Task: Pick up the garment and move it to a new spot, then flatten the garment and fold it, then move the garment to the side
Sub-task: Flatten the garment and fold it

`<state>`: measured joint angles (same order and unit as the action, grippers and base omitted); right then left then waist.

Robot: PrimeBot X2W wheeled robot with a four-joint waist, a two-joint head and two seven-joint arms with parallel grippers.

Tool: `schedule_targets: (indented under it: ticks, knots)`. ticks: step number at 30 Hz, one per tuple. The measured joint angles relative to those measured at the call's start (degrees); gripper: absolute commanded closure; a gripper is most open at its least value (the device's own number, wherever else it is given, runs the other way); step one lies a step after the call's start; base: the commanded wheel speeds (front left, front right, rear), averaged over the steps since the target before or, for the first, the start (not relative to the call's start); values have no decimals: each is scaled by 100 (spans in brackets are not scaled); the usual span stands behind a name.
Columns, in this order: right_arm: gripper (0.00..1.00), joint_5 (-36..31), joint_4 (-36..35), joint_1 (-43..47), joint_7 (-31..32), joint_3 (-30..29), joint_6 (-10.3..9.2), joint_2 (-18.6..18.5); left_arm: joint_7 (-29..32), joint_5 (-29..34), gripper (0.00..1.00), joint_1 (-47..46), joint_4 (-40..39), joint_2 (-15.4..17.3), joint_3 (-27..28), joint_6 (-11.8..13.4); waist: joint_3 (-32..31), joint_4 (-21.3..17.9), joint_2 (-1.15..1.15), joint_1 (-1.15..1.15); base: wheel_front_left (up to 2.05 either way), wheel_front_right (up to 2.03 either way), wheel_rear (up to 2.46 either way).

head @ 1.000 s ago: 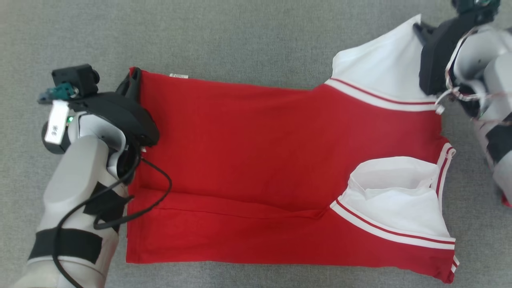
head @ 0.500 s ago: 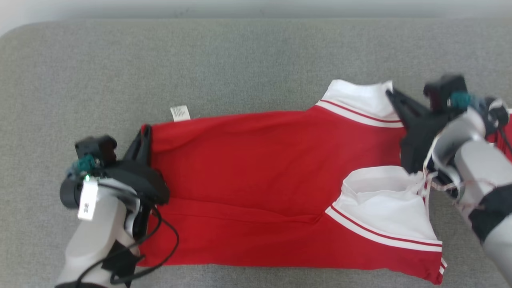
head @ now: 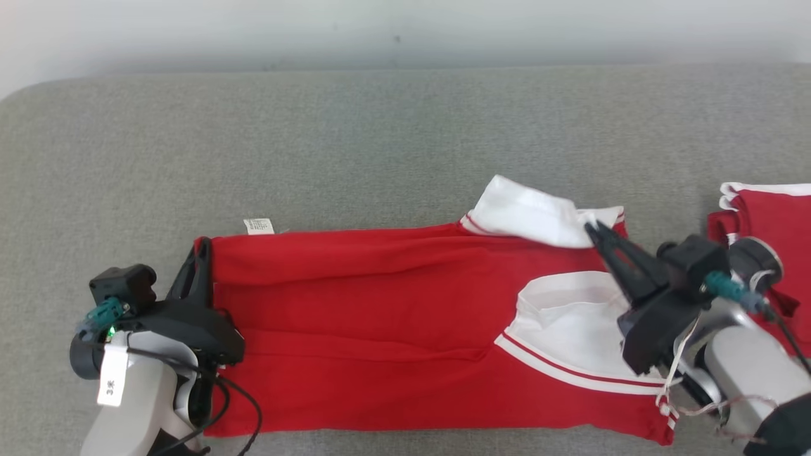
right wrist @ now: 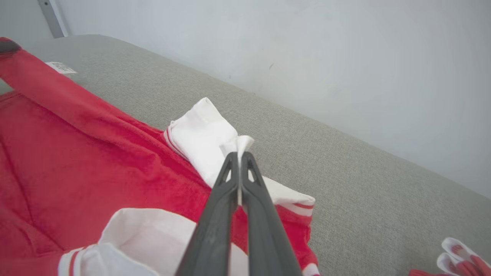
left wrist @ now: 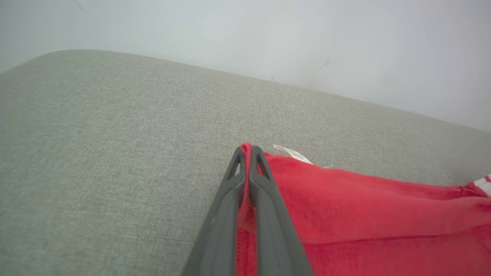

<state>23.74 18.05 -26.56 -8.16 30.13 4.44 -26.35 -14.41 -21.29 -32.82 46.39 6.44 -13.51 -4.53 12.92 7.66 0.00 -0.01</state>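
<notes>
— Red, with white sleeves: the shirt [head: 380, 304] lies spread across the grey surface [head: 380, 139] before us, its hem toward our left and its collar end toward our right.
— And how do we hold it?
— Our left claw [left wrist: 248, 151] is clamped tight on the far corner of the hem. We see red cloth squeezed between the two dark fingers [left wrist: 268, 226], right up to the tips.
— And the right claw [right wrist: 239, 155]?
— Closed as well, on a fold of the far white sleeve [head: 532, 212]. A little white cloth pokes out past its tips.
— Is the shirt flat?
— Not all of it. The far edge runs stretched between our two claws, with long creases beside it. Whether that edge is off the surface we cannot tell. The near half lies flat. The near sleeve [head: 570, 329] is folded in over the red body, with red and white stripes along its seam.
— What else do we see?
— A small white label [head: 258, 225] sticks out just beyond the far edge, near the left claw, and lies on the surface. Another red and white garment [head: 770, 215] lies at the right edge of the surface, near our right wrist but apart from the shirt. A pale wall [head: 380, 25] rises behind the surface.
</notes>
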Motion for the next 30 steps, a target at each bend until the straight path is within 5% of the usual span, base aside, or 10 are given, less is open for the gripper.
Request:
schedule_targets:
  ticks: [15, 30]
  knots:
    - [100, -171, -880, -143, -246, -427, -547, -244, -1, 10, 100, 47, -782, -79, 131, 51, -83, -207, 0, 0, 0, 0, 0]
    - [100, -454, -1486, 613, -141, -51, -537, -693, -2, 79, 100, 402, -1038, -88, 289, 48, -31, -189, 0, 1, 0, 0, 0]
